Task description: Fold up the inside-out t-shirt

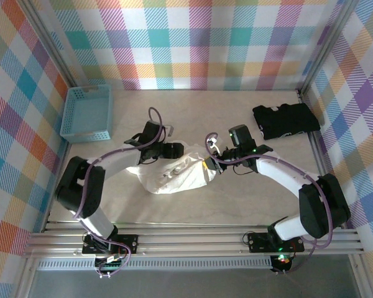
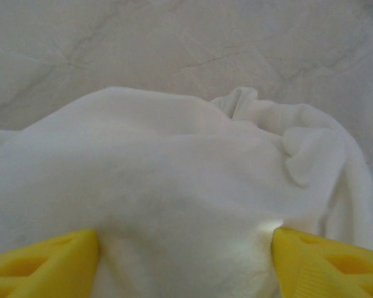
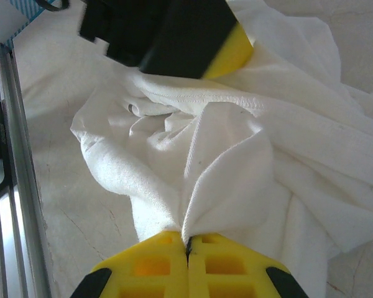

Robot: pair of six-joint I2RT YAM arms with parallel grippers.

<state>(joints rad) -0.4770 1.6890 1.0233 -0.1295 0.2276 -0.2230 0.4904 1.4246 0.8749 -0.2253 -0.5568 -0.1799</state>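
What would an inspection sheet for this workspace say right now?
Surface: pale marbled table, no spills seen.
Job's things: white t-shirt bunched in a heap at mid-table, not yet folded.
Clutter: blue basket at far left; black folded garment at far right; both apart from the shirt.
Grippers: left gripper has its jaws apart with cloth bulging between them; right gripper is shut on a pinch of the shirt.
Cables: purple cables loop along both arms.
Surroundings: checked cloth walls; aluminium rails at the near edge.

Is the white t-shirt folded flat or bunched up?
Bunched up: the t-shirt lies in a wrinkled heap, one fold pinched by the right pincer.
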